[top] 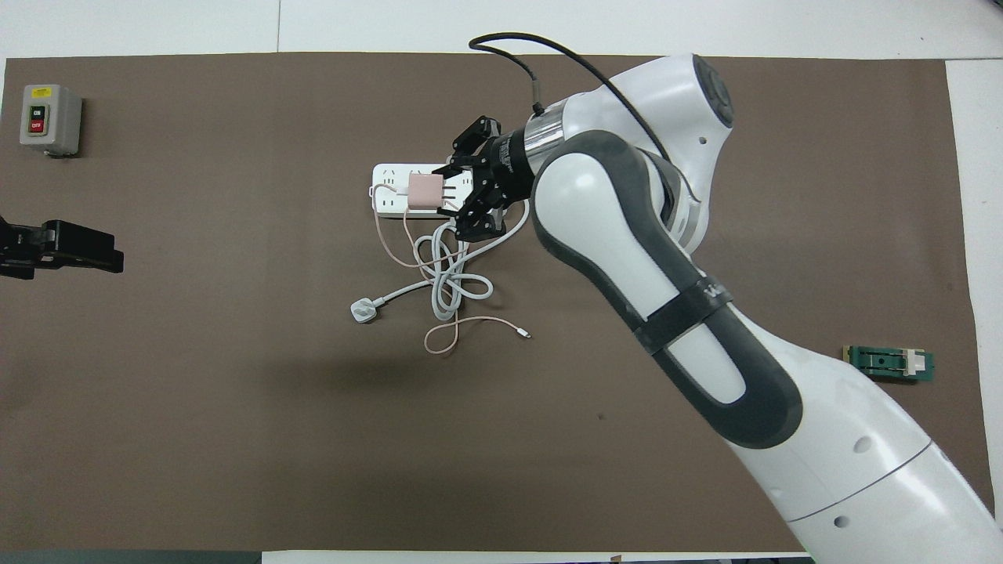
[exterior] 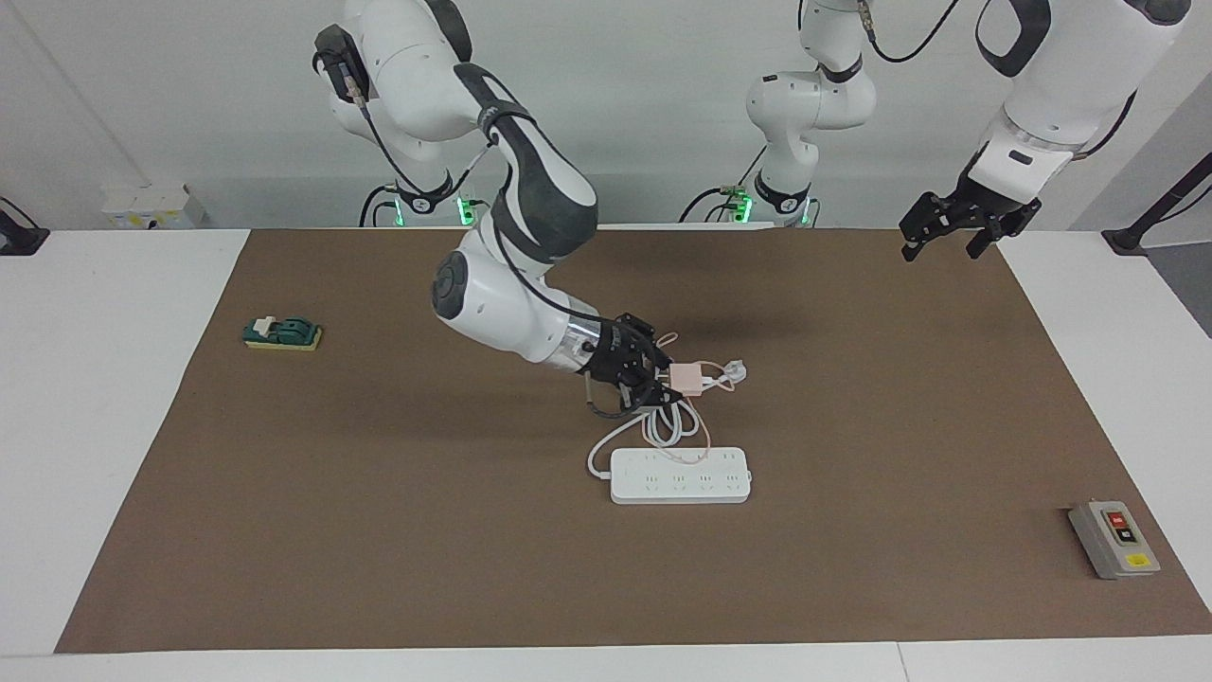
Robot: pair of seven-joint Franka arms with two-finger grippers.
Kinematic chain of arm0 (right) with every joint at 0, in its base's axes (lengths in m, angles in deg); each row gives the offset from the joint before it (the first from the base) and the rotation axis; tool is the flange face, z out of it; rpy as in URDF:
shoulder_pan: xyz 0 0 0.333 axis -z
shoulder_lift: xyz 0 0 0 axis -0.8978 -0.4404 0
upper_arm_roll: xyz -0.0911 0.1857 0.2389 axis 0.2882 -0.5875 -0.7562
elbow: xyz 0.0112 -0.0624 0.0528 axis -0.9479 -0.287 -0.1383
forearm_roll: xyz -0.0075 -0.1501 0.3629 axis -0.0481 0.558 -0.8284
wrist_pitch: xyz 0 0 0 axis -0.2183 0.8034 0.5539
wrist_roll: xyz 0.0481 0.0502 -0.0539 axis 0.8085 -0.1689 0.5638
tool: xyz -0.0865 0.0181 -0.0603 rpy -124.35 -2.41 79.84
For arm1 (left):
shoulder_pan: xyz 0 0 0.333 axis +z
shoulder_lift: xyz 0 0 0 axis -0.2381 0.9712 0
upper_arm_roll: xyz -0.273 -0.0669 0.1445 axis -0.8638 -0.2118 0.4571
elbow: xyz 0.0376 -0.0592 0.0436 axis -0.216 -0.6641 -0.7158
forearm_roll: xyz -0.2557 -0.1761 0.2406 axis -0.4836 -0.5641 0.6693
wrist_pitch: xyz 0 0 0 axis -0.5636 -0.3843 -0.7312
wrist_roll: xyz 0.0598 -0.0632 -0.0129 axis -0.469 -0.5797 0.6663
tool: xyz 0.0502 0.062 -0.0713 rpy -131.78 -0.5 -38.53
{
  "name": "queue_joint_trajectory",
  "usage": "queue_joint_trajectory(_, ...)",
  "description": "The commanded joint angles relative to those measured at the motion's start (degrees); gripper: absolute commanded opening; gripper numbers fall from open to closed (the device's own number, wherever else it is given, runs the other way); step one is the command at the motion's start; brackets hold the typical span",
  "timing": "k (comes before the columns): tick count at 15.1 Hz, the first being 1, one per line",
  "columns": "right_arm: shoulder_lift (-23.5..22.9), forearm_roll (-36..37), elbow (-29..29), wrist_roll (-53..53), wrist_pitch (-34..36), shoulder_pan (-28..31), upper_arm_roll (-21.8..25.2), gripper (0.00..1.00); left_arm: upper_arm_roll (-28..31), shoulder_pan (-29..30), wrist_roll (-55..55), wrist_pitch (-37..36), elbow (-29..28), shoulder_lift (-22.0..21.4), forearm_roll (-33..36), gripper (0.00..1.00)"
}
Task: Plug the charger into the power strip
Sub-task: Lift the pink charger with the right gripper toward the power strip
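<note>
Near the centre of the facing view we see the right gripper, its fingers closed on the charger, which it holds up in the air. In the overhead view the same gripper carries the pink cube over the power strip, covering much of it; the facing view shows the charger raised above the loops of the white cord, clear of the strip that lies just below centre of that frame. The thin pink cable hangs from the charger and trails down across the cord to its loose end near the middle of the overhead frame. The white three-pin plug lies beside the cord's loops.

At the upper right of the facing view the left gripper waits in the air over the mat's edge, its fingers spread apart and holding nothing. A grey switch box sits at the lower right of that frame, and a small green block at its left.
</note>
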Motion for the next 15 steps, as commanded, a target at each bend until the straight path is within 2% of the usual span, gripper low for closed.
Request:
queue_joint_trajectory(1,-0.86,-0.79,1.53,-0.83,-0.94,-1.47,0.38,0.0,0.05,0.16,0.35,0.05,-0.08,-1.27,-0.45,1.0)
queue_joint_trajectory(5,-0.34,0.35,1.53,-0.92,-1.03,-2.54,0.38,0.0,0.14,0.34,2.09,1.27,-3.59,-2.85,-0.45,1.0)
queue_joint_trajectory(7,-0.25,0.44,1.53,-0.83,-0.51,-2.45,0.38,0.0,0.14,2.26,3.95,5.83,-4.3,-2.42,-0.98,1.0)
queue_joint_trajectory(8,-0.25,0.44,1.53,-0.83,-0.5,-2.36,0.38,0.0,0.23,2.71,4.13,7.76,-4.39,-1.72,-3.68,1.0)
queue_joint_trajectory(11,-0.25,1.49,1.53,-0.66,-0.42,-2.27,0.38,0.0,0.23,5.17,4.39,13.92,-3.17,4.94,-12.64,1.0)
queue_joint_trajectory(12,-0.16,2.02,1.53,-0.57,-0.76,-2.27,0.38,0.0,0.14,4.56,4.48,15.24,-2.29,7.32,-13.19,1.0)
queue_joint_trajectory(15,-0.16,2.2,1.53,-0.66,-1.03,-2.36,0.38,0.0,-0.12,3.85,4.65,19.8,-3.94,8.22,-13.72,1.0)
